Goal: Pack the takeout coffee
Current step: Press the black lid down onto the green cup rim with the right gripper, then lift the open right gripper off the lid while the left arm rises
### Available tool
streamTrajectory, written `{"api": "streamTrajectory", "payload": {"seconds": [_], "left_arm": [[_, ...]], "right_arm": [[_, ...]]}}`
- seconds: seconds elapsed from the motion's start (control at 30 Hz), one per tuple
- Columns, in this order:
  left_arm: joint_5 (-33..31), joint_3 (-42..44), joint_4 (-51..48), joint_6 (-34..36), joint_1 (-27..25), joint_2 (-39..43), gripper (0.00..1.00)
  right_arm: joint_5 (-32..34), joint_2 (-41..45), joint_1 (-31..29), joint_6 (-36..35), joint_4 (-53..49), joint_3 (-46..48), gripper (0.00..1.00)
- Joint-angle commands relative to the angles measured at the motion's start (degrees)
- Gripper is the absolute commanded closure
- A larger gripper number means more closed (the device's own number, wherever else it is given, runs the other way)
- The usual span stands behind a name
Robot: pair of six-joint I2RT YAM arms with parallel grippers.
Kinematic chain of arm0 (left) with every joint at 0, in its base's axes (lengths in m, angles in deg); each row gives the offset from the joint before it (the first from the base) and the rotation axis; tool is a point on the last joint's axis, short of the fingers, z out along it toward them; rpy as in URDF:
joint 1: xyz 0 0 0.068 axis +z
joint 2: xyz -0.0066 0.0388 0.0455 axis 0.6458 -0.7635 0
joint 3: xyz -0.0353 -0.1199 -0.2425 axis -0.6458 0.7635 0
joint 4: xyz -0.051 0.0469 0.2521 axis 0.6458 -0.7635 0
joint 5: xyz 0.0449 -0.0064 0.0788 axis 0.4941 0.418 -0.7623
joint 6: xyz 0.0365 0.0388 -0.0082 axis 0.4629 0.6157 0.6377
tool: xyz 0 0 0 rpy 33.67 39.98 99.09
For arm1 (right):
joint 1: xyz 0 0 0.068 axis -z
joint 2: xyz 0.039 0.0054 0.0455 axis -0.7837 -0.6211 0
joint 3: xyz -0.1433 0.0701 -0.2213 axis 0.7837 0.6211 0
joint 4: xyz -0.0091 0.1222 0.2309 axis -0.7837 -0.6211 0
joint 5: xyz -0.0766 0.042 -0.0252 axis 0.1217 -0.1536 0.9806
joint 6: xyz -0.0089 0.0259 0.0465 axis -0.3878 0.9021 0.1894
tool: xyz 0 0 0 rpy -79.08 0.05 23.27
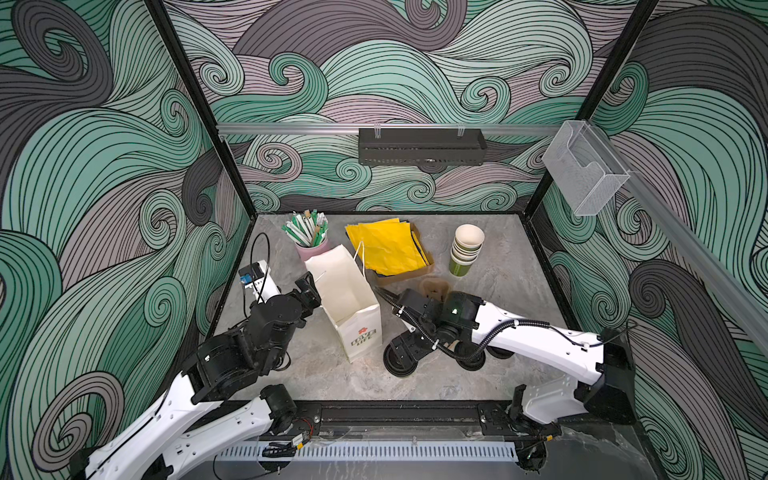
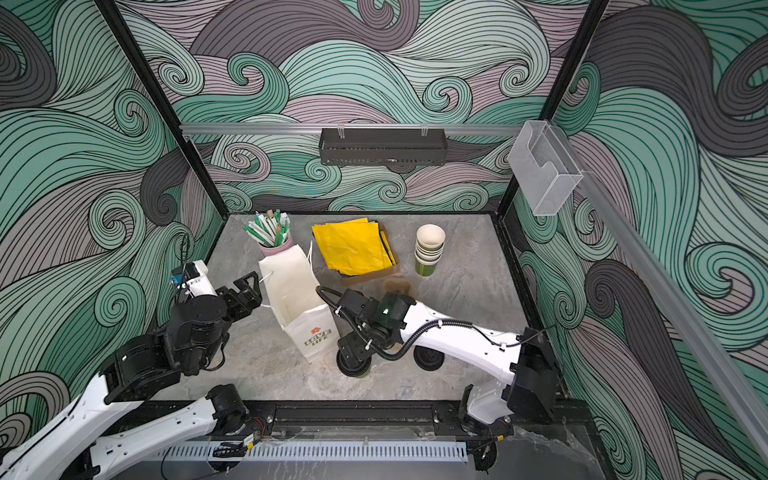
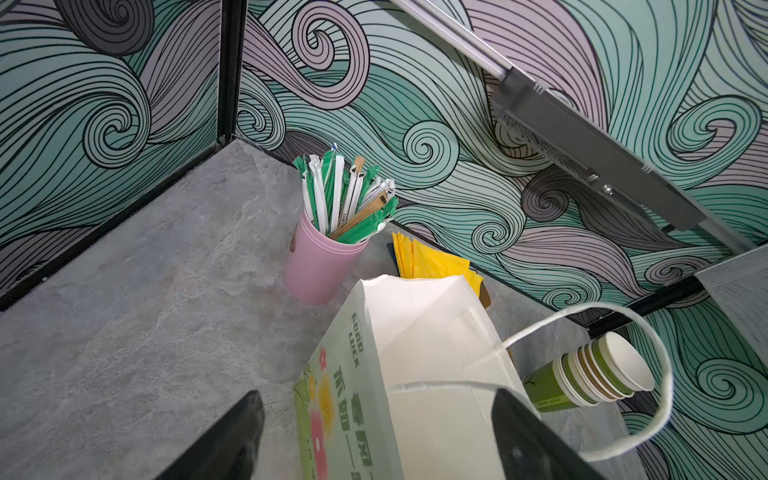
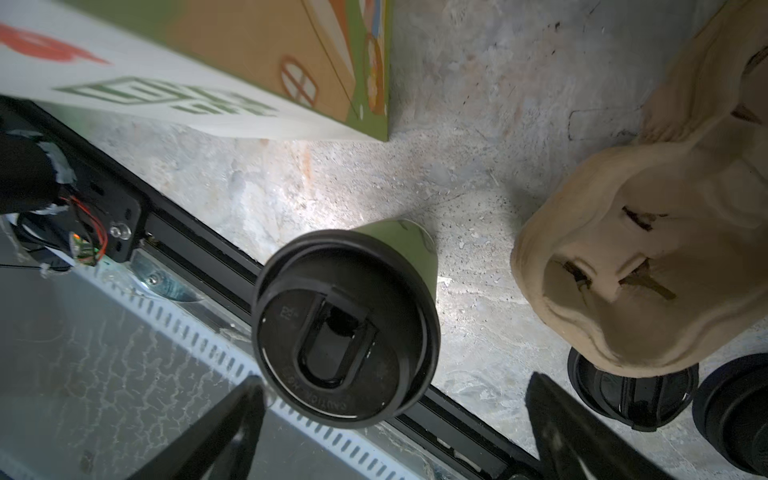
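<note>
Your takeout coffee (image 4: 347, 328) stands on the grey table (image 4: 478, 174) near the front edge, just beside the foot of the white paper bag (image 4: 199, 95). In both top views it sits to the right of the bag, mostly covered by your right gripper (image 1: 409, 347).

From the right wrist view you look down on its round black sip lid. The lid has a raised outer rim, a sunken centre with a long rounded tab recess, and a small drinking hole at one end. Embossed lettering runs along the rim. Below the lid you see a narrow strip of olive-green paper wall, tapering toward the base.

The right claw is spread wide and holds nothing. One finger (image 4: 232, 415) is close to the lid's edge and the other is well clear of it.

A tan pulp carrier (image 4: 644, 249) lies near the cup, with two loose black lids (image 4: 631, 395) beside it.

Your left gripper (image 3: 376, 395) is also wide open, at the bag's rim. The near wall of the bag stands in front of its fingertips and is not pinched.
</note>
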State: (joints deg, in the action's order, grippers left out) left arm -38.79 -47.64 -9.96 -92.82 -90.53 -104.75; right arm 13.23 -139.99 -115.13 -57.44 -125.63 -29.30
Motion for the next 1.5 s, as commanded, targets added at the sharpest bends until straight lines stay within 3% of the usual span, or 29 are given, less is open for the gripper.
{"api": "streamTrajectory", "payload": {"seconds": [0.0,0.27,0.47,0.57,0.73,0.8,0.97,1.07,1.17,1.2,1.33,1.47], "left_arm": [[0.3,-2.0,-5.4,-2.1,0.5,0.1,0.11],[4.6,-5.1,-15.7,-5.1,0.6,-0.9,0.03],[13.3,-7.1,-11.5,-0.7,0.6,-3.2,0.03],[12.4,-10.3,-16.4,-3.4,0.5,-5.0,0.02],[4.9,-16.4,-28.3,-9.5,0.5,-2.2,0.02],[4.7,-18.8,-30.4,-8.0,0.6,-0.8,0.02],[14.2,-30.6,-39.5,-2.7,0.5,-1.5,0.01],[26.0,-28.8,-35.3,-1.0,0.5,-1.2,0.01],[37.7,-18.4,-22.1,-0.3,0.5,-0.8,0.01],[38.0,-15.6,-18.9,-1.4,0.5,-1.0,0.02],[28.7,-9.5,-15.8,-9.4,0.6,-2.3,0.02],[25.6,-8.4,-11.9,-9.1,0.6,-6.5,0.04]], "right_arm": [[-0.9,0.1,0.3,1.1,1.3,0.6,0.02],[3.3,11.2,2.3,1.4,6.5,4.6,0.03],[5.0,17.8,6.5,-1.2,7.6,7.5,0.03],[5.4,19.3,7.7,-2.0,7.6,8.2,0.04],[5.7,21.2,9.4,-2.2,8.2,9.6,0.04],[5.7,21.7,9.9,-2.1,8.4,10.1,0.04],[5.5,23.2,11.0,-1.6,8.6,11.5,0.05],[5.3,23.0,11.6,-1.9,8.9,11.7,0.05],[5.2,22.6,11.8,-2.1,8.9,11.4,0.05],[5.1,22.6,11.9,-2.2,8.9,11.4,0.05],[5.1,23.7,12.0,-2.0,8.9,11.7,0.05],[5.1,24.7,12.0,-1.4,8.8,12.4,0.06]]}}
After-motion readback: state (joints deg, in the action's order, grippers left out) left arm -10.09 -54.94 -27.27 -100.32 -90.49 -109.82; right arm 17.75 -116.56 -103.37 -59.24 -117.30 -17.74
